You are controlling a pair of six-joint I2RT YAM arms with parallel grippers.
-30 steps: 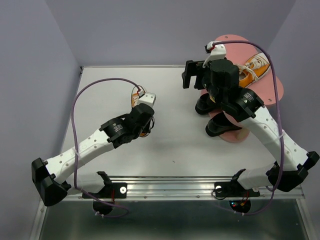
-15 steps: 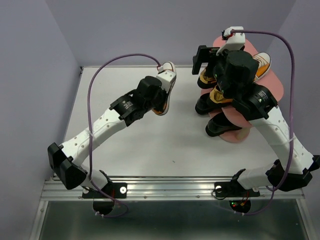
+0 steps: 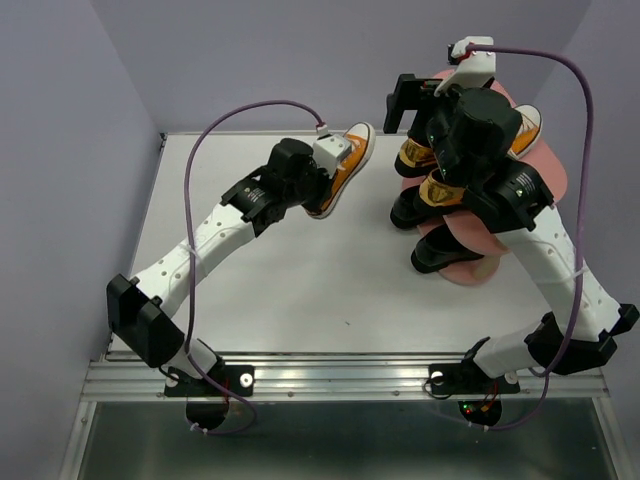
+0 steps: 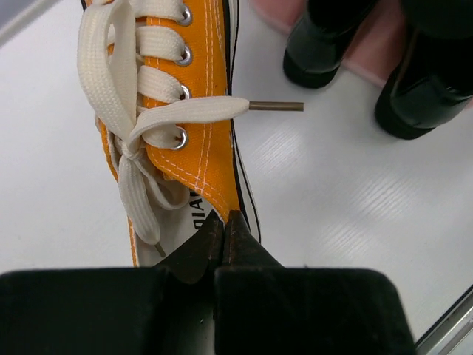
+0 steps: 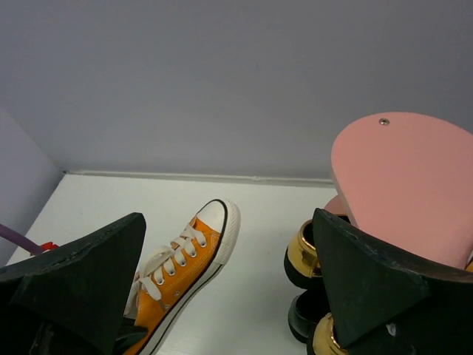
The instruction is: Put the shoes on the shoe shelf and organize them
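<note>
orange sneaker (image 4: 199,89) toe cropped, shoe shelf (image 3: 556,178) mostly behind right arm (image 3: 545,260)

A white worktop (image 3: 300,290) with a matte, faintly ribbed surface fills the middle of the overhead view. Plain lavender-grey walls close it in on three sides: a back wall (image 3: 300,60), a left wall (image 3: 60,200) and a right wall (image 3: 615,90). A grooved aluminium rail (image 3: 340,375) runs along the near edge and catches bright glints. Below it lies a dark, glossy surface (image 3: 330,440). The light is soft and even, and shadows on the worktop are faint.
</note>
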